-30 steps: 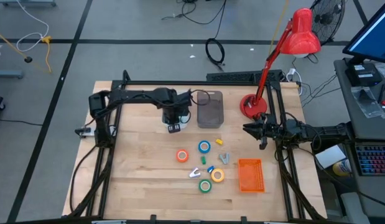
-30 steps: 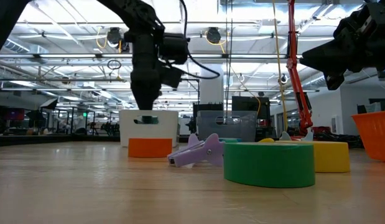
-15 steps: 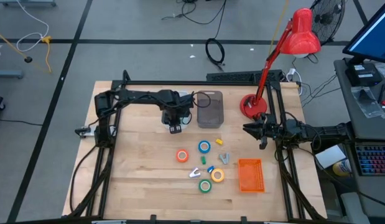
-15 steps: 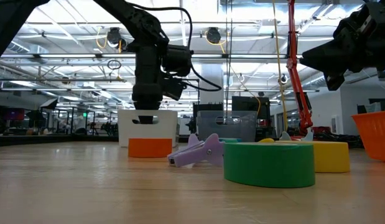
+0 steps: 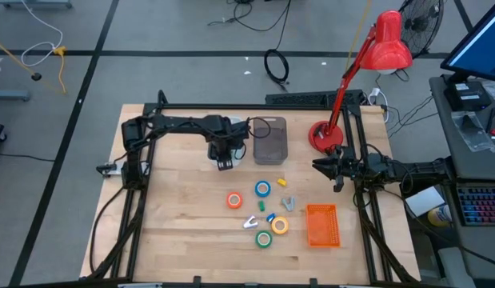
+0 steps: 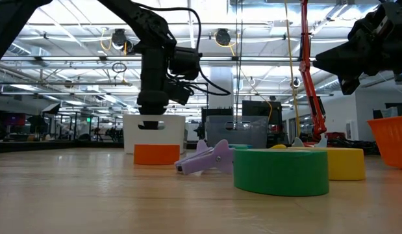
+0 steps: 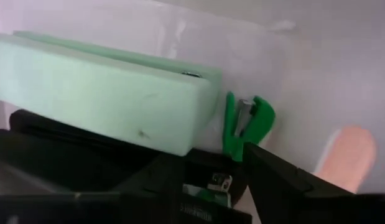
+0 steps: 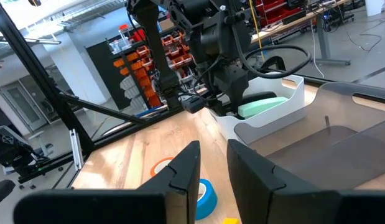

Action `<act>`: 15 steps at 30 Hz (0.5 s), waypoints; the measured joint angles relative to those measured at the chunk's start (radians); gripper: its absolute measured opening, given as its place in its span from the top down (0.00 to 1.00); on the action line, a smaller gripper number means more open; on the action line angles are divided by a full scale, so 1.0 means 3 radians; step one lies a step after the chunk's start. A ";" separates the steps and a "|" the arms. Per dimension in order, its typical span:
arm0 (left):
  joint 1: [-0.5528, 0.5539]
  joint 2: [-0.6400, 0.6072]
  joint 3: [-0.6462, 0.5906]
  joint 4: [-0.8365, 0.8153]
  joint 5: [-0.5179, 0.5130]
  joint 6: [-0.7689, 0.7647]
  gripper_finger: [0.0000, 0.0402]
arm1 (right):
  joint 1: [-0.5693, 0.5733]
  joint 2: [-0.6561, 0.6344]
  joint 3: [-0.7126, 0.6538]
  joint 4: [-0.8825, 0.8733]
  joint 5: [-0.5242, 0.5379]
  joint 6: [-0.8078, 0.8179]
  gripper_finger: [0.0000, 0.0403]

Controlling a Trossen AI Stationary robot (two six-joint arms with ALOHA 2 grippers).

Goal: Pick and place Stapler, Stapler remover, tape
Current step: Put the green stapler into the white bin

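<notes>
The left gripper (image 5: 224, 162) hangs over the white bin (image 8: 285, 109), fingers parted, above the pale green stapler (image 7: 105, 93) lying inside. The right gripper (image 5: 337, 170) waits near the lamp base (image 5: 324, 136), fingers slightly apart, empty. Tape rolls (image 5: 262, 190) sit mid-table beside the orange basket (image 5: 322, 225).

4 tape rolls: orange (image 5: 234, 200), blue (image 5: 263, 190), green (image 5: 265, 238), yellow (image 5: 280, 226). 3 bins: white (image 8: 285, 104), grey (image 5: 270, 142), orange (image 5: 322, 225). 1 red lamp (image 5: 373, 62).
</notes>
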 joint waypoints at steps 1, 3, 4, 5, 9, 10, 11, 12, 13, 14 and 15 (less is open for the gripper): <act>0.0000 0.0000 0.0028 -0.0032 0.0000 0.0000 0.57 | 0.0000 0.0000 0.0000 0.0000 0.0000 0.0000 0.82; 0.0000 0.0000 0.0085 -0.0074 0.0000 0.0000 0.56 | -0.0001 0.0001 0.0000 -0.0001 0.0000 0.0000 0.82; 0.0000 0.0000 0.0121 -0.0108 0.0001 0.0000 0.55 | -0.0001 0.0000 0.0000 -0.0001 -0.0001 0.0000 0.82; 0.0000 0.0000 0.0165 -0.0155 0.0001 0.0000 0.55 | 0.0000 0.0000 0.0000 0.0000 -0.0001 0.0000 0.82; 0.0000 -0.0004 0.0354 -0.0334 0.0001 0.0002 0.55 | 0.0000 0.0000 0.0000 -0.0001 -0.0001 0.0000 0.82; 0.0000 -0.0004 0.0409 -0.0406 0.0002 0.0014 0.55 | -0.0001 0.0000 0.0000 -0.0001 -0.0002 0.0000 0.82; 0.0000 -0.0004 0.0473 -0.0491 0.0000 0.0025 0.55 | 0.0000 0.0001 0.0000 -0.0001 -0.0003 0.0000 0.82; 0.0000 -0.0004 0.0541 -0.0570 -0.0018 0.0024 0.55 | 0.0000 0.0001 0.0000 -0.0001 -0.0003 0.0000 0.82; 0.0000 -0.0005 0.0607 -0.0651 -0.0050 0.0022 0.55 | 0.0000 0.0001 0.0000 -0.0001 -0.0003 0.0000 0.82; 0.0000 -0.0005 0.0676 -0.0749 -0.0074 0.0010 0.55 | 0.0000 0.0000 0.0000 -0.0001 -0.0003 0.0000 0.82; 0.0000 -0.0005 0.0745 -0.0834 -0.0085 -0.0018 0.55 | -0.0001 0.0000 0.0000 0.0000 -0.0004 0.0000 0.82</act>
